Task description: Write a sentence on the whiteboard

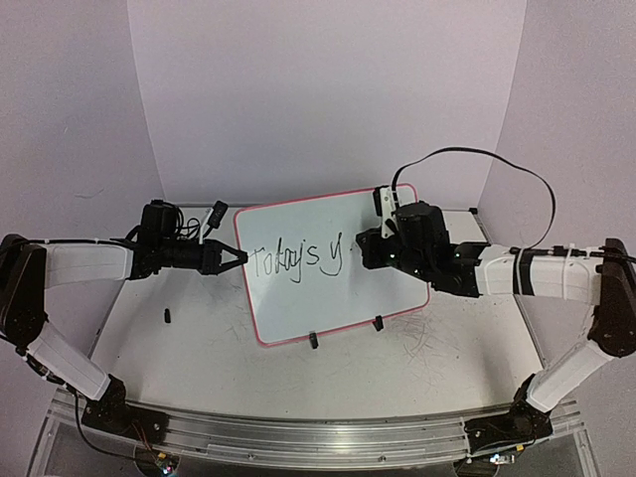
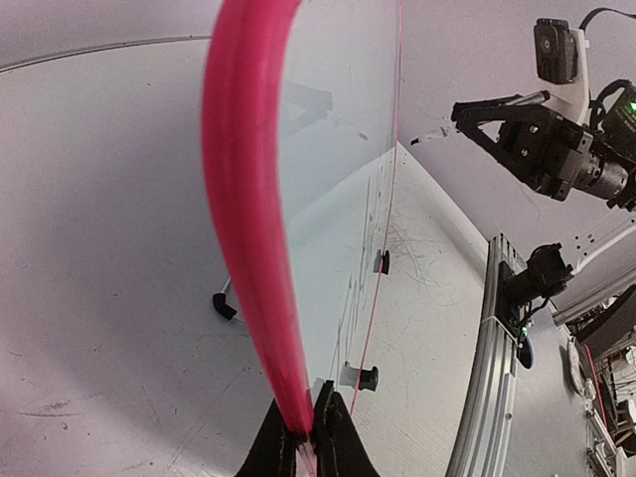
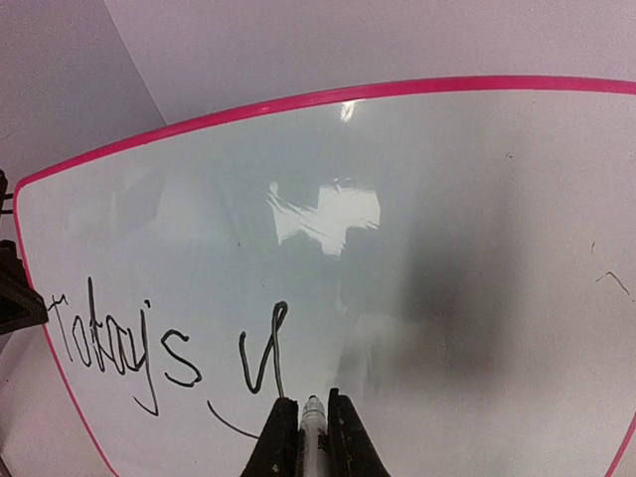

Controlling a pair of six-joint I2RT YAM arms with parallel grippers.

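The whiteboard (image 1: pixel 318 258) stands tilted on two black clip feet, with a red-pink rim. The sentence (image 1: pixel 296 261) in black script reads "Today's y"; it also shows in the right wrist view (image 3: pixel 169 343). My left gripper (image 1: pixel 235 257) is shut on the board's left rim (image 2: pixel 248 219), pinching its edge (image 2: pixel 306 435). My right gripper (image 1: pixel 364 248) is shut on a white marker (image 3: pixel 313 422) whose tip is close to the board (image 3: pixel 447 248), just right of the "y". From the left wrist view the marker tip (image 2: pixel 427 137) points at the board's face.
A small black object (image 1: pixel 168 316) lies on the table (image 1: pixel 199 358) left of the board. Faint grey scribble marks (image 1: pixel 427 343) cover the table right of the board. The clip feet (image 1: pixel 313 341) stand at the board's front edge. A black cable (image 1: pixel 497 164) loops above the right arm.
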